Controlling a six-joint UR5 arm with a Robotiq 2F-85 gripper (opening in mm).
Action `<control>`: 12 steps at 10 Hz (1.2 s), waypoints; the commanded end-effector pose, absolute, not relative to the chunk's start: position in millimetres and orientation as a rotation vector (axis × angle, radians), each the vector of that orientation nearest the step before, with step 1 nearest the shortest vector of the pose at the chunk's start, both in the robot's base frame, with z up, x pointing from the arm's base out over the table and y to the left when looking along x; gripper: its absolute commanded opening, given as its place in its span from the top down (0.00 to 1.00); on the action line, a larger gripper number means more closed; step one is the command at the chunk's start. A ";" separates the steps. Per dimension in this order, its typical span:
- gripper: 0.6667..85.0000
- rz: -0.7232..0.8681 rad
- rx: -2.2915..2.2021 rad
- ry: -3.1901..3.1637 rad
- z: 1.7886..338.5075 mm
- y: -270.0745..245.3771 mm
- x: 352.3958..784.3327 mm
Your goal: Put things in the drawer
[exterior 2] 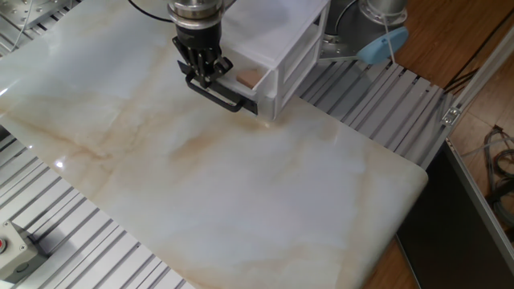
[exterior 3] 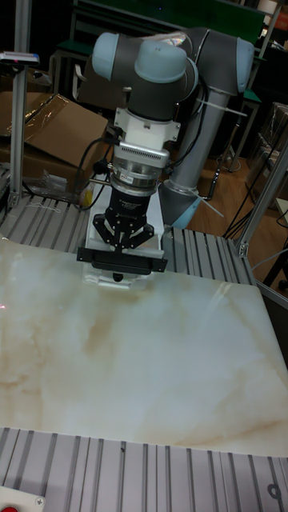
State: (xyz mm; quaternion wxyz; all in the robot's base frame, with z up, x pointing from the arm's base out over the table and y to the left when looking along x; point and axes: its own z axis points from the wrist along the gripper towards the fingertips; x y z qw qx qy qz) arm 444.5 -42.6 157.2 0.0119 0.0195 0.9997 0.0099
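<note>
The gripper (exterior 2: 206, 73) is closed behind the drawer's (exterior 2: 255, 87) black handle (exterior 2: 217, 93). The drawer stands slightly open, the cube (exterior 2: 249, 78) inside near its front. Bare marble table (exterior 2: 265, 193) spreads wide in front.

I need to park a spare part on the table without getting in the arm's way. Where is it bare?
The marble top is bare across its middle, near and right parts. The only crowded spot is the far edge, where the gripper pushes the drawer from behind its handle, cube inside, at the cabinet.
</note>
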 end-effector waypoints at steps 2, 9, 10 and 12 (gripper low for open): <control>1.00 0.064 0.088 3.148 154.3 -45.4 422.4; 1.00 0.040 0.128 3.190 165.9 -50.1 401.7; 1.00 0.040 0.138 3.191 166.8 -50.2 400.1; 1.00 0.037 0.143 3.193 166.5 -51.4 396.4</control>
